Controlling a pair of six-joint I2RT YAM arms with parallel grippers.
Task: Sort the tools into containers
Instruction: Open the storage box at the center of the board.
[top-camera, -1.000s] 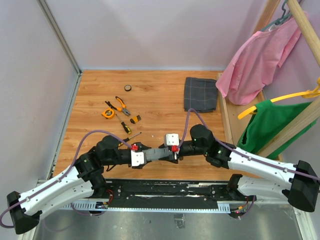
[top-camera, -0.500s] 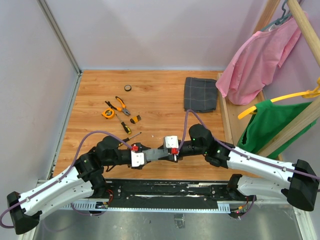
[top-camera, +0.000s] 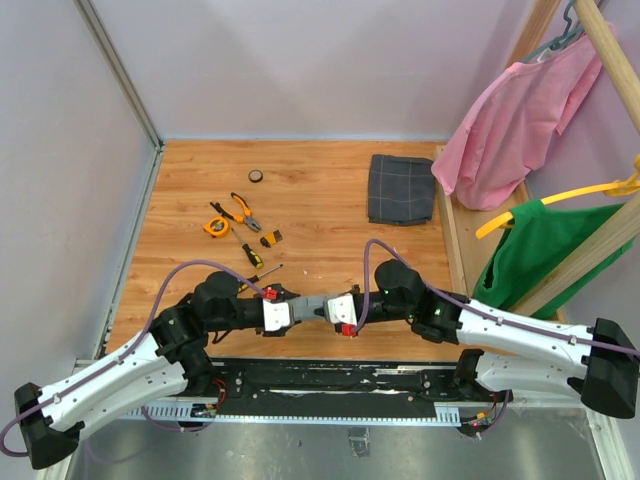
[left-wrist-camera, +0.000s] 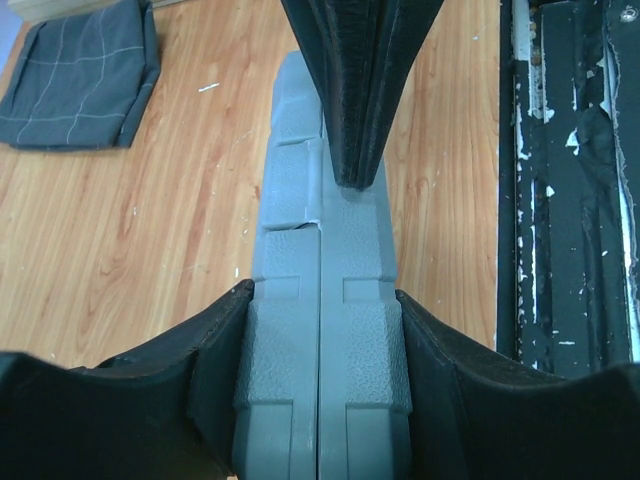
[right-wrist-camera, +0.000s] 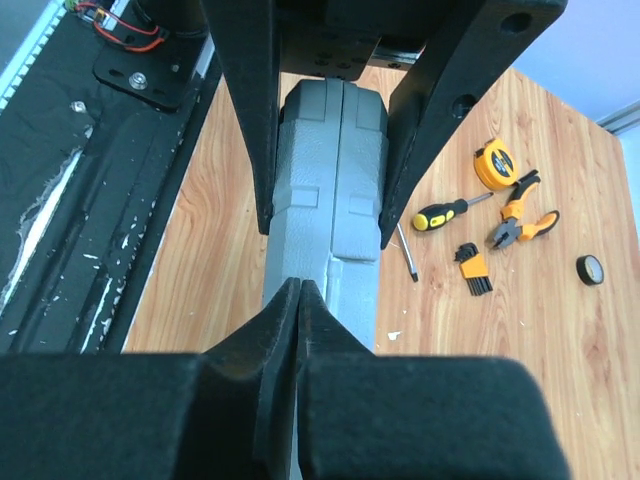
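One grey tool case, closed, held on its narrow edge above the front of the table, between the two arms

- Long axis: left to right, running straight from one wrist to the other; the seam between the halves faces both wrist cameras
- Left gripper: jaws part spread and clamped on the two broad faces of the case's left end
- Right gripper: fingers pressed flat together, nothing between them; tips at the case's right end, just beside the seam rather than on it; actual contact cannot be told
- Loose tools, all on the far-left side of the case and well apart from it: tape measure, pliers, screwdriver, hex key set; they lie nearer the left arm, which is occupied
- Also present: tape roll, folded cloth
- Judgement: the case probably has to be opened first, so the closed tips would need shifting sideways onto the seam line while the left grip holds the case steady
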